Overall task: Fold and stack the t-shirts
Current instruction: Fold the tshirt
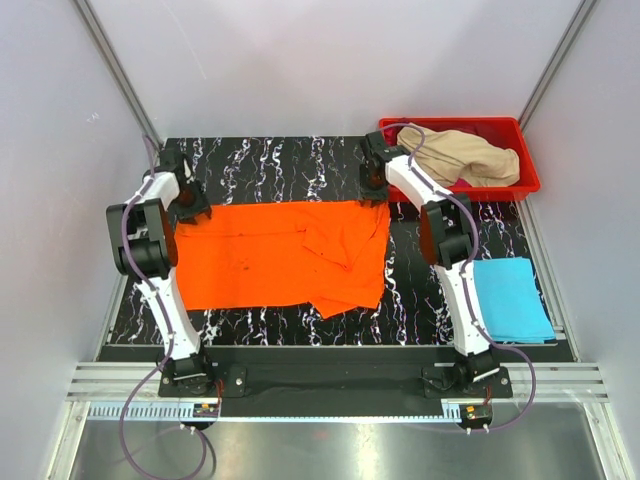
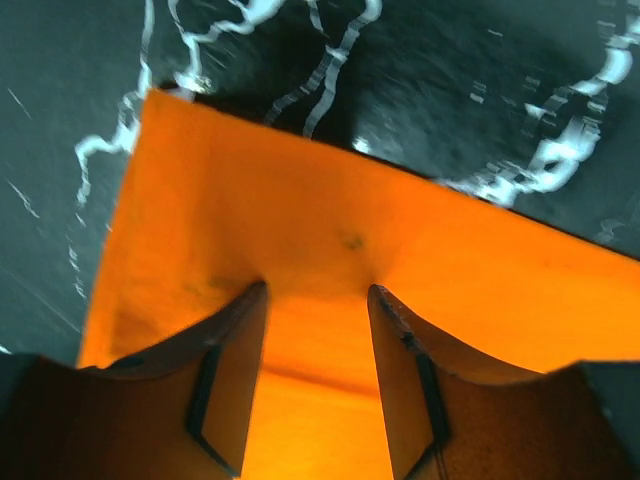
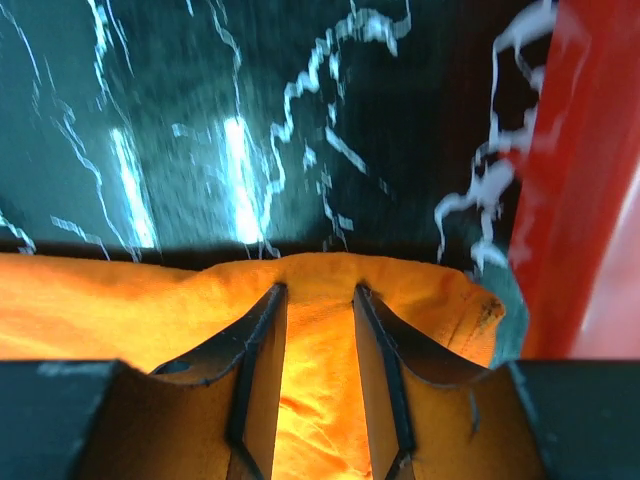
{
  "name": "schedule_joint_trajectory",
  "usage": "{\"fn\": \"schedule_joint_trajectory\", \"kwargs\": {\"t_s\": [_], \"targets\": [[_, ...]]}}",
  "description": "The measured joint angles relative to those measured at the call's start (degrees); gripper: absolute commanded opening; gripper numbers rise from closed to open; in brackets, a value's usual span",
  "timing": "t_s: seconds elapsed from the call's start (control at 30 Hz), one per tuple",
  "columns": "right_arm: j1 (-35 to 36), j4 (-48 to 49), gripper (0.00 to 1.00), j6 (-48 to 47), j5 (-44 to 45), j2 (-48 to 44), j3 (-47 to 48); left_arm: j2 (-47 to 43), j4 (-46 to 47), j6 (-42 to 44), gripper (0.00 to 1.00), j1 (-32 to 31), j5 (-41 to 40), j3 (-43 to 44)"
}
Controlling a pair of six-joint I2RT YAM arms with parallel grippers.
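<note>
**Overhead view.** The orange shirt [image 1: 270, 255] lies spread across the black marbled table [image 1: 270, 160], with a loose flap folded over its right half. The left gripper [image 1: 188, 205] sits over the shirt's far left corner, and the right gripper [image 1: 375, 172] sits over its far right corner. Just beyond the right gripper, to its right, stands a red bin [image 1: 450, 124] with a crumpled beige shirt [image 1: 465, 155] inside. Back by that arm's base, a folded light blue shirt [image 1: 510, 298] lies flat on the table. From up here I cannot make out either gripper's jaws.

**Left wrist view.** The jaws stand partly apart. Flat orange cloth shows under and between them, and nothing is pinched. The shirt's corner lies ahead and to the left of the tips, with bare table beyond it.

**Right wrist view.** These jaws are also partly apart and hold nothing. The shirt's rumpled edge humps up right at the tips, with table ahead of it. The bin's red wall rises close on the right. Only the overhead view shows the blue and beige shirts.
</note>
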Motion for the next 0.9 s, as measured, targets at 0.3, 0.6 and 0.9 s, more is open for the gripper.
{"fn": "schedule_joint_trajectory", "kwargs": {"t_s": [0.3,0.6,0.9], "targets": [[0.28,-2.32,0.41,-0.22,-0.42,6.21,10.8,11.02,-10.08,3.1,0.49,3.34,-0.13,18.86],[0.28,-2.49,0.43,0.0,-3.54,8.7,15.28,20.11,-16.11,5.97,0.55,3.69,-1.14,34.88],[-0.22,-6.47,0.63,1.36,-7.87,9.05,19.12,5.05,-11.91,4.94,0.71,2.16,-3.04,18.53]]}}
